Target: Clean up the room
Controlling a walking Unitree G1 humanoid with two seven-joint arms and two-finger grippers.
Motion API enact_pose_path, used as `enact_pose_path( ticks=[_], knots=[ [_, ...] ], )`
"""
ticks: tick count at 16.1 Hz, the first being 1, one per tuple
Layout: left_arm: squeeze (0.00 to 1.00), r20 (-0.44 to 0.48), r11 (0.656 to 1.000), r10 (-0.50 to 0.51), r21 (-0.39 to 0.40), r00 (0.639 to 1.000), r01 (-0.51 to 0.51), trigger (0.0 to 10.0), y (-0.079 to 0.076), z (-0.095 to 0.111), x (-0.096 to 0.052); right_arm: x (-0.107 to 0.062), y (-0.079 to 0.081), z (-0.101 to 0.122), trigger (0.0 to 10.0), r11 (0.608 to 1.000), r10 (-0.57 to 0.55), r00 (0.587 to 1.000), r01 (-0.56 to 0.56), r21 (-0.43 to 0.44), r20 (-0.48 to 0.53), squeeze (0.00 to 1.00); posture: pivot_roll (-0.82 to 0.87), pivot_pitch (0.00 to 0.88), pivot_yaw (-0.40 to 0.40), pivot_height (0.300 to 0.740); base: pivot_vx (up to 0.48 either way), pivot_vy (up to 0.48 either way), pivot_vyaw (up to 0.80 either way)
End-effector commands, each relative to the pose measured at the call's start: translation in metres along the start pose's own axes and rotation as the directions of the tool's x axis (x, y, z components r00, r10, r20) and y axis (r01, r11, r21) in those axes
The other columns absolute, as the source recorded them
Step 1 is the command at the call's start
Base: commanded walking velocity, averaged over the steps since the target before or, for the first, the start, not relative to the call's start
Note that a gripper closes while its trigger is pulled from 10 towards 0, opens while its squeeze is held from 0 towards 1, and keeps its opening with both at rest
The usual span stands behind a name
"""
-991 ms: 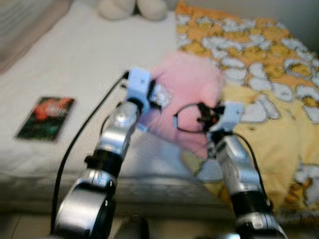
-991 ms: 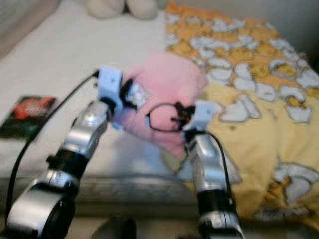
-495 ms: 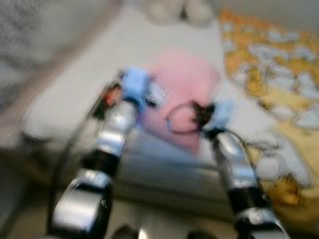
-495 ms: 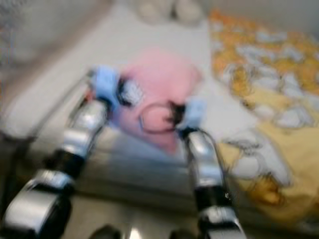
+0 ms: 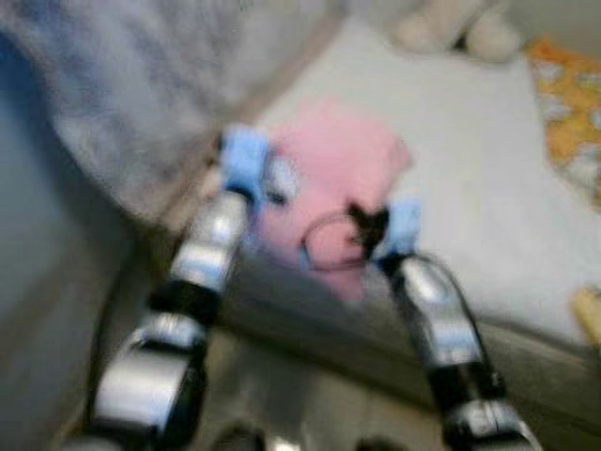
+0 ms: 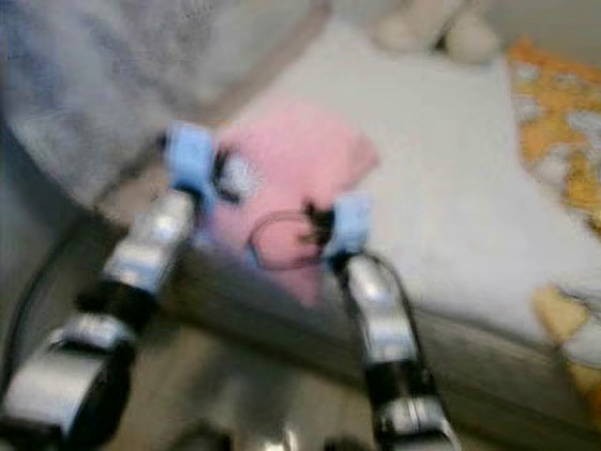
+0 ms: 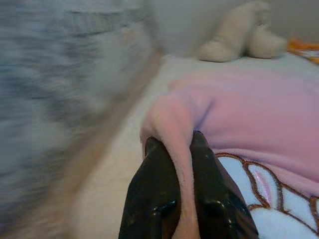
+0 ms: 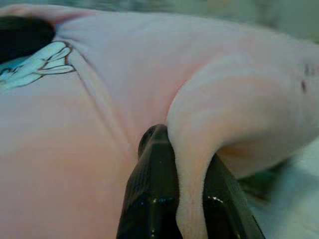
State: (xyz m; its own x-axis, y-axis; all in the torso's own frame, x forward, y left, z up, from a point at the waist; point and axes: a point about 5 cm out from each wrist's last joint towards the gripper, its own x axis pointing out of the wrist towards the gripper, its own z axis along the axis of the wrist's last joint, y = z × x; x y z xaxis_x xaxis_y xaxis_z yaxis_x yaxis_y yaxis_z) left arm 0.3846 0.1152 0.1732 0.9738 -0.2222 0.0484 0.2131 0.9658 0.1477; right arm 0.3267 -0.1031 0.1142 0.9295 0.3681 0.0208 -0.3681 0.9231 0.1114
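Your left gripper (image 7: pixel 183 149) and right gripper (image 8: pixel 184 144) each pinch a fold of the pink garment (image 5: pixel 333 178), held above the white bed (image 5: pixel 488 197). Beyond lies a cream plush toy (image 7: pixel 239 35).

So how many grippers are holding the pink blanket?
2. The left gripper pinches a fold at one edge of the pink blanket, and the right gripper pinches a fold at its other side, above the bed.
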Motion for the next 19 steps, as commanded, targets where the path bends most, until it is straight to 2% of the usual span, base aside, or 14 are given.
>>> enact_pose_path(
  ticks=[1, 3, 9, 14, 19],
  knots=[
    [0.0, 0.083, 0.999, 0.029, -0.02, 0.996, -0.028, 10.0, 0.001, 0.021, 0.007, -0.009, -0.018, -0.002, 10.0, 0.998, -0.064, 0.998, 0.064, -0.016, -0.005, 0.0, 0.02, 0.0, -0.031, 0.726, 0.0, 0.0, 0.0],
    [0.0, 0.061, 0.998, 0.052, -0.026, 0.997, -0.05, 10.0, 0.008, 0.018, 0.007, -0.01, -0.017, -0.004, 10.0, 0.998, -0.07, 0.998, 0.07, -0.009, -0.005, 0.0, 0.02, 0.0, -0.031, 0.726, 0.48, 0.0, 0.0],
    [0.0, 0.056, 0.999, 0.025, 0.021, 0.998, -0.026, 10.0, 0.007, 0.011, 0.007, -0.015, -0.016, -0.009, 10.0, 0.994, -0.109, 0.994, 0.109, -0.005, -0.005, 0.0, 0.02, 0.0, -0.031, 0.726, 0.48, 0.0, 0.0],
    [0.0, 0.059, 0.999, 0.033, 0.011, 0.998, -0.034, 10.0, 0.006, 0.011, 0.009, -0.017, -0.021, -0.008, 10.0, 0.992, -0.129, 0.992, 0.129, -0.014, 0.0, 0.0, 0.01, 0.0, -0.031, 0.726, 0.48, 0.0, 0.0],
    [0.0, 0.042, 0.996, 0.082, -0.038, 0.996, -0.081, 10.0, 0.005, 0.007, 0.009, -0.017, -0.022, -0.009, 10.0, 0.991, -0.136, 0.991, 0.136, -0.015, -0.004, 0.0, 0.01, 0.0, -0.03, 0.726, 0.48, 0.0, 0.0]
  ],
)
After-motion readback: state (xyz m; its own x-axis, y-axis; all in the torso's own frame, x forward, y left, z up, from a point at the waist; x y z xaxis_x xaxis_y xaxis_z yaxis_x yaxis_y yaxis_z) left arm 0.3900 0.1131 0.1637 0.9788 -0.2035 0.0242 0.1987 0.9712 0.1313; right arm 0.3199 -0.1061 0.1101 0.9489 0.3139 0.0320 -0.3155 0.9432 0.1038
